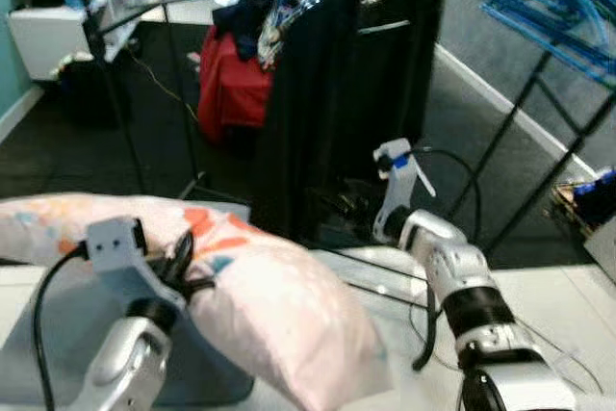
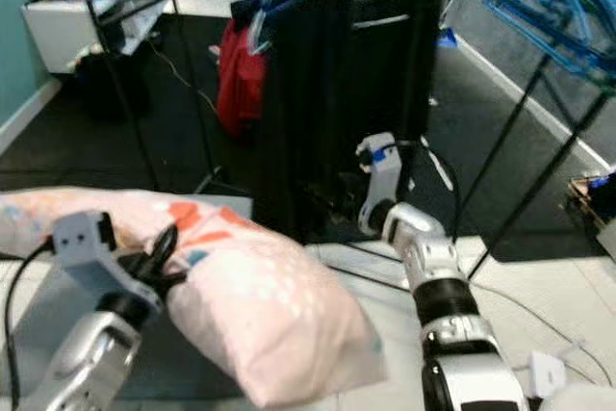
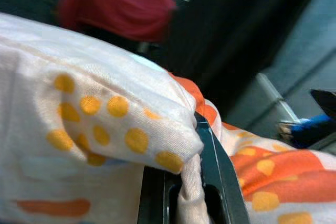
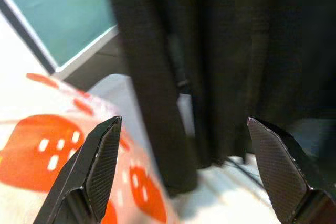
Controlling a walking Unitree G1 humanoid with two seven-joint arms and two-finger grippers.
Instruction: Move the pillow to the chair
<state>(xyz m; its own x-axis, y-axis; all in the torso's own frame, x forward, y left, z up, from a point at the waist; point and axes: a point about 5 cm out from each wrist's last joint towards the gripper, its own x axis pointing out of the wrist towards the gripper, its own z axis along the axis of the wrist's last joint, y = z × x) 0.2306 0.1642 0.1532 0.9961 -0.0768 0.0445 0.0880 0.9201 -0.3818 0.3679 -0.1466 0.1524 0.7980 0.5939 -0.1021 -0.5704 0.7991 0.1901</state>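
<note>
My left pincer (image 1: pixel 178 262) is in the lower left of the frame, and its black fingers (image 3: pixel 220 177) are pinched tight on a fold of the pillow (image 1: pixel 279 300). The pillow is soft and pale pink with orange spots. It hangs across the lower left and middle of the frame, above what looks like a white floor (image 1: pixel 549 295), though the picture is a bit blurry. My right pincer (image 4: pixel 184 171) is in the middle right of the frame. It is wide open and holds nothing. It points at dark clothes (image 1: pixel 356 84) hanging on a rack. A red garment (image 1: pixel 231 89) hangs in the upper middle.
</note>
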